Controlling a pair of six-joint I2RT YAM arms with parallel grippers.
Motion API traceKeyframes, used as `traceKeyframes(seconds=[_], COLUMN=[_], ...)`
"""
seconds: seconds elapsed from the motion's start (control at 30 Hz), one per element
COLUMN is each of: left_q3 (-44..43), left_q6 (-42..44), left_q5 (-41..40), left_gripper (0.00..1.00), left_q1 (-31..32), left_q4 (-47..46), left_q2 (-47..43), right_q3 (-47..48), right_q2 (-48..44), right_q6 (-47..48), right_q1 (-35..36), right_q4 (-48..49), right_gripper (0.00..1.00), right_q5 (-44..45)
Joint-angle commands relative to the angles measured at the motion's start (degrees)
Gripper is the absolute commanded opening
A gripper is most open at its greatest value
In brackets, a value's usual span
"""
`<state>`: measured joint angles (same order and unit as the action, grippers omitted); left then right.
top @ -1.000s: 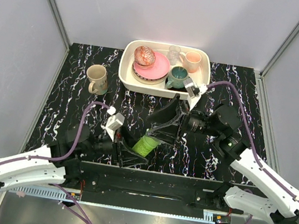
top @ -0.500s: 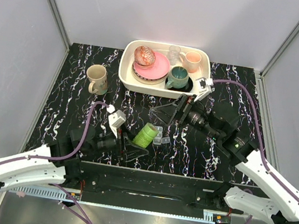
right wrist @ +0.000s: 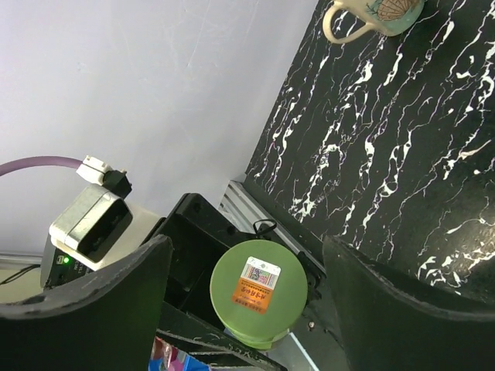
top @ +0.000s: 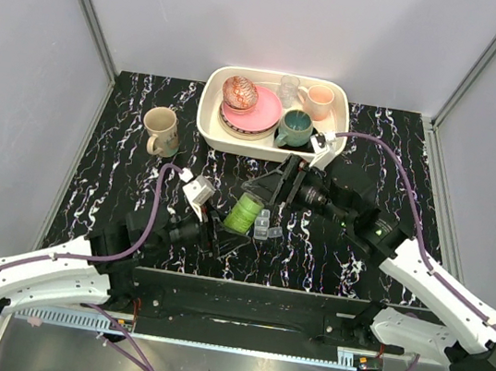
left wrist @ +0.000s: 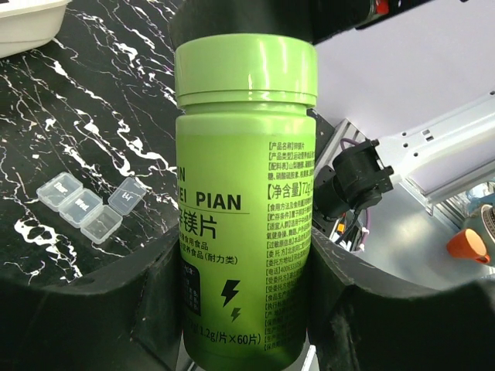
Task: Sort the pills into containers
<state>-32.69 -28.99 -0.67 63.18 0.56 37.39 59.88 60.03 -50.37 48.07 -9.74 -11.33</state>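
Note:
A green pill bottle (top: 246,213) with a closed cap is held off the table by its lower body, my left gripper (top: 225,232) shut on it. In the left wrist view the bottle (left wrist: 246,193) fills the gap of the left gripper (left wrist: 247,309), both fingers pressed on its sides. My right gripper (top: 271,187) stands open at the cap end. The cap (right wrist: 259,292) sits inside the right gripper (right wrist: 247,305) with space on each side. The containers (top: 265,228), a clear four-cell strip (left wrist: 87,207), lie on the table beside the bottle. The pills are out of view.
A white tub (top: 210,124) at the back holds pink plates, a teal mug (top: 295,127), a peach cup and a glass. A beige mug (top: 160,130) stands at the back left of the black marbled table and also shows as the mug (right wrist: 371,15) in the right wrist view.
The left gripper has carried the green bottle farther from the bases. The right gripper drew back from the bottle, then came back left to the cap.

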Motion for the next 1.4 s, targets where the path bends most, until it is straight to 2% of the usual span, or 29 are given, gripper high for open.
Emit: traceKeyframes(seconds=[0.0, 0.2, 0.7, 0.83, 0.87, 1.0, 1.03, 1.2, 1.37], left_q3=[-3.61, -4.4, -3.61, -3.7, -3.7, -3.61, -3.52, -2.73, -1.86], left_q6=[-0.19, 0.08, -0.54, -0.45, -0.54, -0.89, -1.06, -1.59, -2.73], left_q5=[-3.02, -3.81, -4.78, -4.78, -4.7, -2.16, -0.41, 5.58, 16.65], left_gripper=[0.0, 0.0, 0.0, 0.0, 0.0, 0.0, 0.0, 0.0, 0.0], left_q1=[0.19, 0.19, 0.19, 0.19, 0.19, 0.19, 0.19, 0.19, 0.19], left_q4=[-4.16, -3.11, -4.34, -4.42, -4.42, -5.04, -5.65, -7.67, -13.47], left_q2=[-0.73, -0.74, -0.74, -0.74, -0.65, -1.17, -1.61, -3.46, -1.09], right_q3=[0.86, 0.33, -0.81, -1.34, -1.69, -2.57, -2.57, -3.71, -7.05], right_q2=[0.96, 1.05, 1.67, 1.41, 1.41, 0.27, -0.09, -2.81, -6.32], right_q6=[-1.57, -1.57, -2.28, -2.1, -1.93, 0.96, 1.5, 3.7, 5.8], right_q1=[0.88, 1.67, 1.94, 1.94, 1.94, 1.94, 1.94, 1.94, 1.94], right_q4=[0.86, 0.95, 1.83, 2.18, 2.53, 5.95, 6.39, 14.29, 24.67], right_gripper=[0.83, 0.81, 0.61, 0.46, 0.32, 0.02, 0.0, 0.0, 0.0], right_q5=[-3.17, -3.26, -4.84, -4.84, -4.93, -8.08, -8.7, -17.12, -23.11])
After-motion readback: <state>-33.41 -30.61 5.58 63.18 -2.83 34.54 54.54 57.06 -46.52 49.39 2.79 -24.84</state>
